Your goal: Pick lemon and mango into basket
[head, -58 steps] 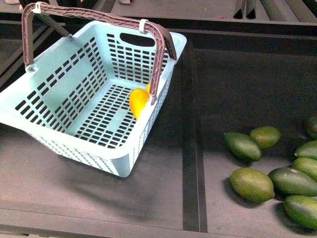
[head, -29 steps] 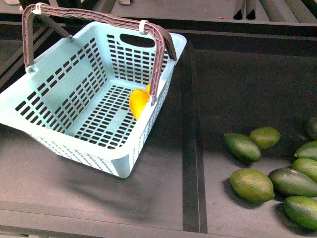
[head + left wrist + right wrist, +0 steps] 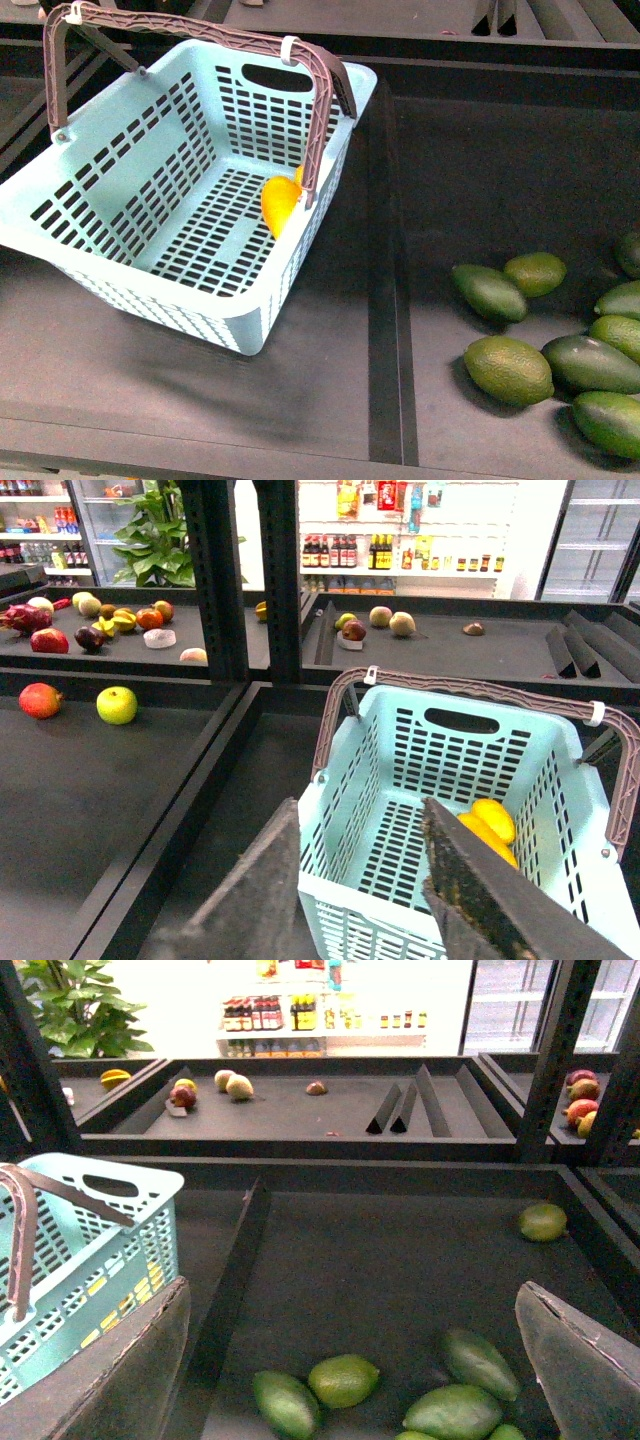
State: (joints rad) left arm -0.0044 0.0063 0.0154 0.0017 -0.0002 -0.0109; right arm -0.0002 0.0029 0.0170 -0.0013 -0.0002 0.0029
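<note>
Dark, matte display trays divided by low black rails make up the counter (image 3: 330,400), with stocked store shelving visible far behind in the wrist views. Over the last second the large light turquoise slotted plastic basket (image 3: 120,270) with its brown ribbed swing handle has stayed still on the counter, and the whole front view has shifted only slightly; that reads as a settling after delivery, not a new reach. Inside it, against the wall under the handle, lie the smooth yellow-orange elongated mango (image 3: 485,836) and, just behind and touching it, the small bright yellow lemon (image 3: 495,815), so both fruits appear already placed and the task looks essentially finished. The left tool (image 3: 360,900) hangs just outside the basket's near rim with its jaws spread and nothing between them, the fruit lying beyond and below it. The right tool (image 3: 350,1380) is likewise spread wide and empty above the dark green oval fruits (image 3: 345,1380), well apart from the basket.
</note>
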